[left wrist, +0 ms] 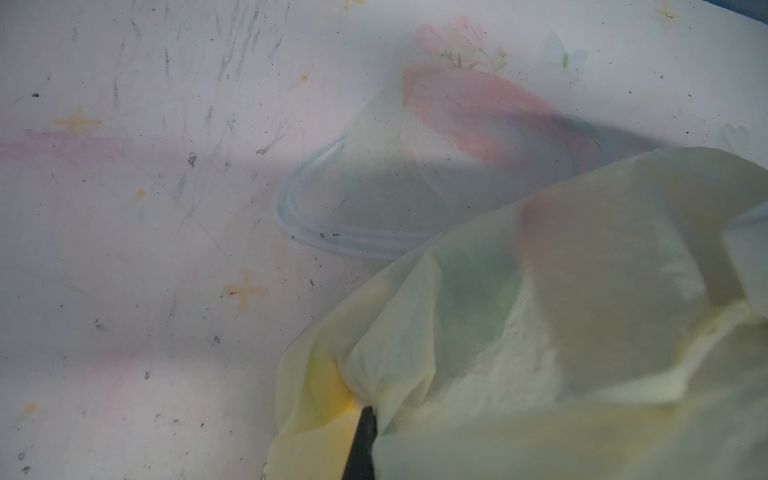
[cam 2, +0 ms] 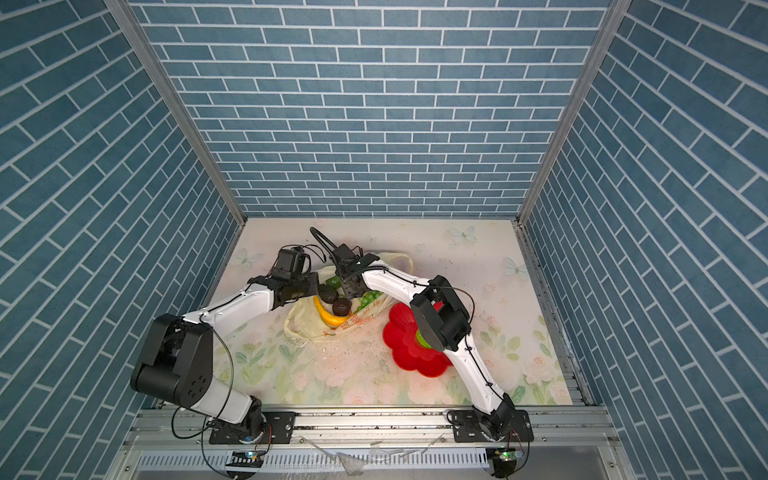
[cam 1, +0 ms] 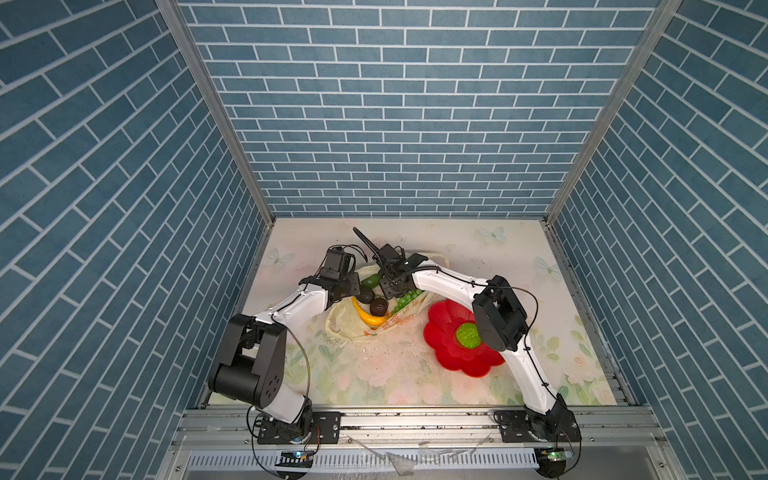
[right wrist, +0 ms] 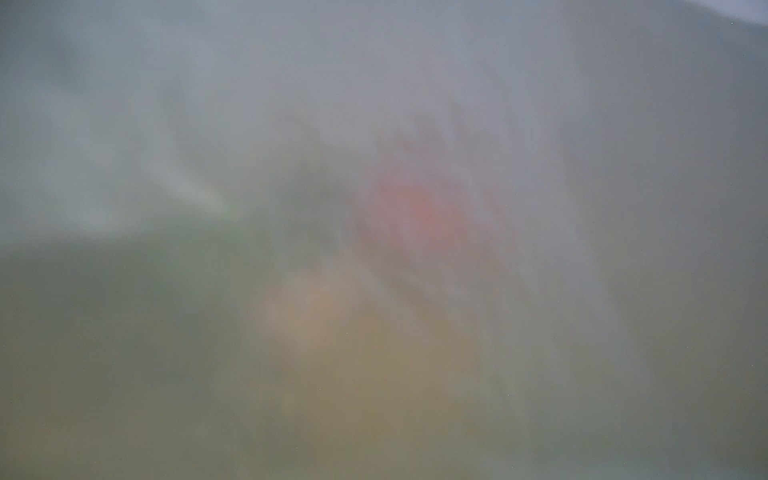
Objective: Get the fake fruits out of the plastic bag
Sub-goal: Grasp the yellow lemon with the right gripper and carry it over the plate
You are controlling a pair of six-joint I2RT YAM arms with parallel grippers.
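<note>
Left gripper [left wrist: 362,424] is clamping tight on the plastic bag [left wrist: 561,332]; right gripper [cam 1: 390,291] is sitting inside the bag, its state unclear.

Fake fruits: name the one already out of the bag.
The green knobbly ball, alone on the red plate; banana, brown pieces and grapes lie within the plastic bag.

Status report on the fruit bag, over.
Left gripper shut on plastic bag. Right gripper inside bag mouth, state unclear. Banana, grapes in bag; green ball on plate.

Fruits [cam 1: 379,306] in bag [cam 1: 348,329]; plate [cam 1: 446,358] to its R.
</note>
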